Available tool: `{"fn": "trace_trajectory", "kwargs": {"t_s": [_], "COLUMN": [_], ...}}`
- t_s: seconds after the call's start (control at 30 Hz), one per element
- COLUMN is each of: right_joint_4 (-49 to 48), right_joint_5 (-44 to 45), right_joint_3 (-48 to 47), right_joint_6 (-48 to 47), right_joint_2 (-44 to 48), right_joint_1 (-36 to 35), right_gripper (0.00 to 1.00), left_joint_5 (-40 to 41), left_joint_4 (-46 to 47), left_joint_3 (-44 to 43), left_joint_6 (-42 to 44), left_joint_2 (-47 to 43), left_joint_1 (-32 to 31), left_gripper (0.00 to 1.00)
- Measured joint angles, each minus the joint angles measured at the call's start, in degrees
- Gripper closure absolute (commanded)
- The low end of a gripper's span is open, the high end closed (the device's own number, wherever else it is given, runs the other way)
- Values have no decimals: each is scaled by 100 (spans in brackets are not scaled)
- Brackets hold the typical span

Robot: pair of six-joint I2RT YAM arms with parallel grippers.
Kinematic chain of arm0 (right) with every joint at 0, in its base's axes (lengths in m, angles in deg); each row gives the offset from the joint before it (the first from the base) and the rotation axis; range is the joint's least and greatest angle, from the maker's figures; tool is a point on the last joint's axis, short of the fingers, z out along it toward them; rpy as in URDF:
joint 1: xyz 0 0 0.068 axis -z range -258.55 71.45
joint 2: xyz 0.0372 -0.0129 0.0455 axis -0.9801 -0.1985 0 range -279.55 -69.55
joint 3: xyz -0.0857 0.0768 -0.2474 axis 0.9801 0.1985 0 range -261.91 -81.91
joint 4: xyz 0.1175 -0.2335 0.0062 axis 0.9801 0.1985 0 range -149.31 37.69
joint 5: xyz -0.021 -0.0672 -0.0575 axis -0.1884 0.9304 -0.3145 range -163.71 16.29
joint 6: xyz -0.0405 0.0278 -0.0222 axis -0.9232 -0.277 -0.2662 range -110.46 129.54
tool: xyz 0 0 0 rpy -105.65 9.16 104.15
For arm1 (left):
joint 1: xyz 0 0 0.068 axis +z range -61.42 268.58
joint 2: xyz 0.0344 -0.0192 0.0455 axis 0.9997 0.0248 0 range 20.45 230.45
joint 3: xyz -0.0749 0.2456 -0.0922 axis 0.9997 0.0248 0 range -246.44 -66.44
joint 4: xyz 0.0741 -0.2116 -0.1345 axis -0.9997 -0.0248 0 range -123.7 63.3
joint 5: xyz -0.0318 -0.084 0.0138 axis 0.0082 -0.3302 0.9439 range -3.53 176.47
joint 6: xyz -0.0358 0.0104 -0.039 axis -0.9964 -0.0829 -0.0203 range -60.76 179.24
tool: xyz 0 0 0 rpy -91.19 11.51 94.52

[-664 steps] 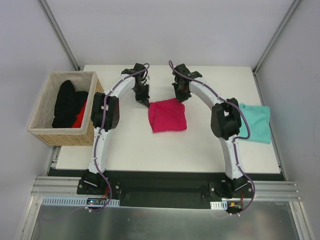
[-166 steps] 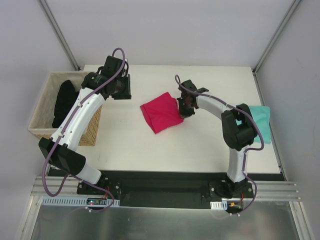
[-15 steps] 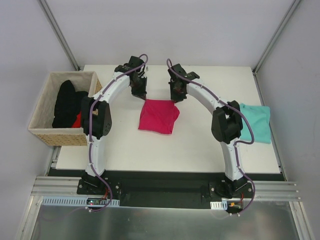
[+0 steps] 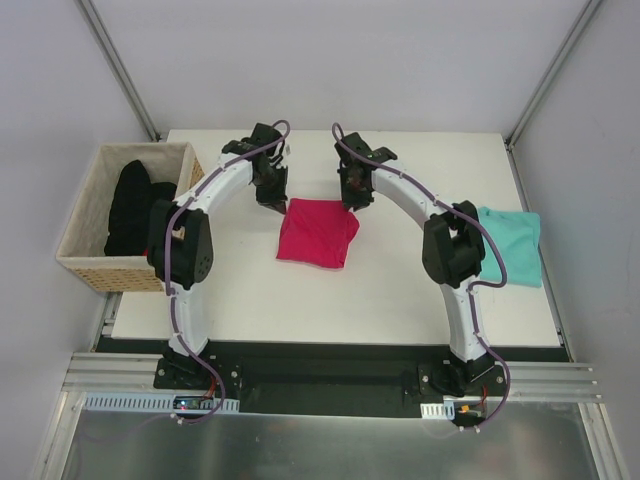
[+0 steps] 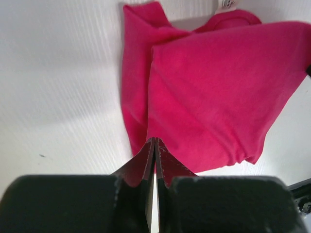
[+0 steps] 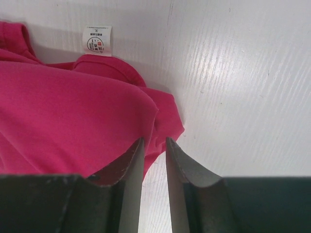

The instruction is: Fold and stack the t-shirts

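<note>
On the white table [image 4: 420, 290], folded magenta t-shirt [image 4: 317, 232] at centre, teal t-shirt [image 4: 512, 245] at the right edge, left gripper [image 5: 154, 141] closed tight and empty at the magenta shirt's far-left corner, right gripper [image 6: 153, 141] slightly parted, gripping nothing, at its far-right corner, neck label [image 6: 98, 40] beyond.

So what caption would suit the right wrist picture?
Narrowly parted jaws at the corner of a folded magenta t-shirt, neck label showing.
</note>
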Motion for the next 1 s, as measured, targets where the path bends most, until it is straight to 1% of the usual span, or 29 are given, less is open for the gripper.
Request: {"fn": "trace_trajectory", "kwargs": {"t_s": [0.3, 0.47, 0.57, 0.67, 1.0], "right_joint_4": [22, 46, 61, 72, 114], "right_joint_5": [7, 7, 0, 0, -46], "right_joint_3": [-227, -396, -555, -629, -686], "right_joint_6": [-94, -157, -184, -225, -282], "right_joint_2": [0, -15, -98, -173, -308], "right_joint_1": [17, 33, 55, 83, 153], "right_gripper": [72, 72, 66, 63, 62], "left_joint_5": [164, 199, 264, 295, 396], "left_joint_4": [87, 151, 195, 247, 365], "left_joint_3": [1314, 1683, 1851, 1987, 2396], "left_joint_6": [-208, -297, -354, -407, -468], "left_joint_2": [-955, -1088, -1091, -1121, -1353], "left_joint_1": [-35, -149, -240, -313, -350], "left_gripper": [99, 78, 77, 76, 78]}}
